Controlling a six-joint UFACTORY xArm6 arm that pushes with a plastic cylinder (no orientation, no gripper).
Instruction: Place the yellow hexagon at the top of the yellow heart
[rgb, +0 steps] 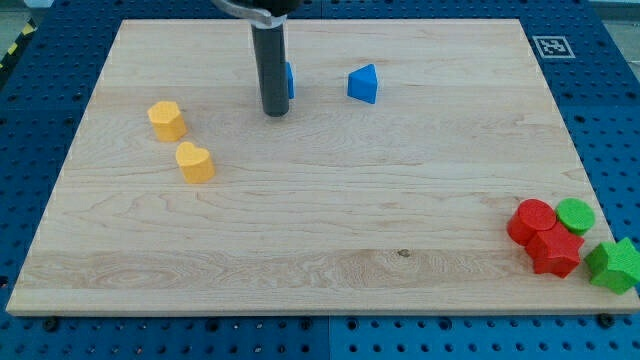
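The yellow hexagon (167, 119) lies at the view's left on the wooden board (320, 220). The yellow heart (196, 162) lies just below and to the right of it, a small gap apart. My tip (275, 113) stands on the board to the right of the hexagon, well apart from both yellow blocks. The rod hides most of a blue block (289, 80) behind it.
A blue triangular block (364, 84) lies right of the rod near the view's top. At the bottom right corner cluster a red cylinder (530, 220), a red star-like block (555, 250), a green cylinder (575, 215) and a green star-like block (615, 265) at the board's edge.
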